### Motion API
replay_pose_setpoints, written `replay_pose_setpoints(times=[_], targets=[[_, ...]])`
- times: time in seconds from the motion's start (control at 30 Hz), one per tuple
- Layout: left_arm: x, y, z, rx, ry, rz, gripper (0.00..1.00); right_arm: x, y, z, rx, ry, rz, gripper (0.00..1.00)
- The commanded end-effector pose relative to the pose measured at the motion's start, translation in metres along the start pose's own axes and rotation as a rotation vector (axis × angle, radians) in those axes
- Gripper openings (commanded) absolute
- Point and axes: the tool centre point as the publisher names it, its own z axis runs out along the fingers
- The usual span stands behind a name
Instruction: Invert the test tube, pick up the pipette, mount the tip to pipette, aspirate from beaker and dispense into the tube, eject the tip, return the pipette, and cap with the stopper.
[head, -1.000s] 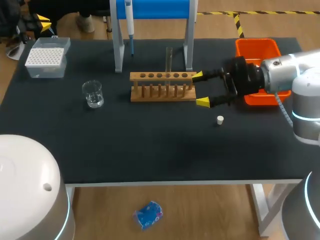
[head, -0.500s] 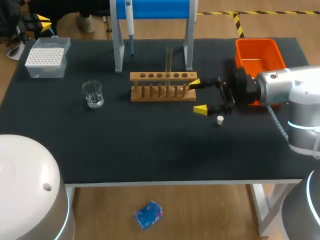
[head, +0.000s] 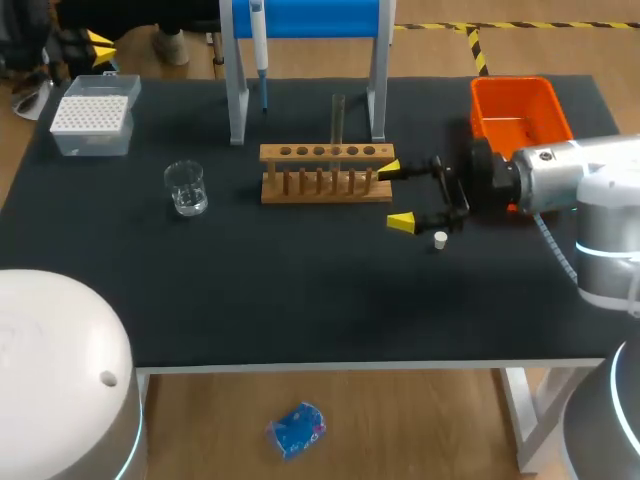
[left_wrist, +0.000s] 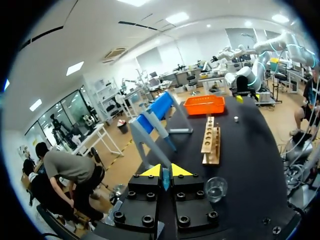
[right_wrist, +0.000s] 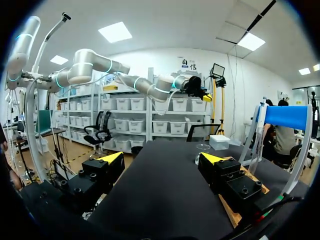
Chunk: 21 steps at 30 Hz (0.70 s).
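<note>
Above the dark worktop (head: 300, 290), the R hand (head: 396, 194) hovers level, fingers spread wide, released, gripping nothing. Its far tip is right at the end of the wooden rack (head: 326, 172); its near tip is just beside the small white stopper (head: 440, 239). The test tube (head: 338, 118) stands upright at the rack. The pipette (head: 259, 45) hangs on the blue stand (head: 300, 15). The beaker (head: 186, 188) sits well to the rack's left, w/ the tip box (head: 92, 122) behind it. The orange bin (head: 515, 115) is behind the R arm. The L hand (left_wrist: 163, 171) is clenched, tips together, w/ the beaker ahead of it.
</note>
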Motion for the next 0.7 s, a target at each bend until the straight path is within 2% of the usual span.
replay_pose_setpoints(times=[0.03, 0.13, 0.7], targets=[[-0.002, -0.019, 0.006, -0.056, 0.088, 0.001, 0.0, 0.0, 0.0, 0.0, 0.0, 0.0, 0.0, 1.0], [0.007, -0.033, 0.016, -0.065, 0.138, 0.021, 0.0, 0.0, 0.0, 0.0, 0.0, 0.0, 0.0, 1.0], [0.007, -0.033, 0.016, -0.065, 0.138, 0.021, 0.0, 0.0, 0.0, 0.0, 0.0, 0.0, 0.0, 1.0]])
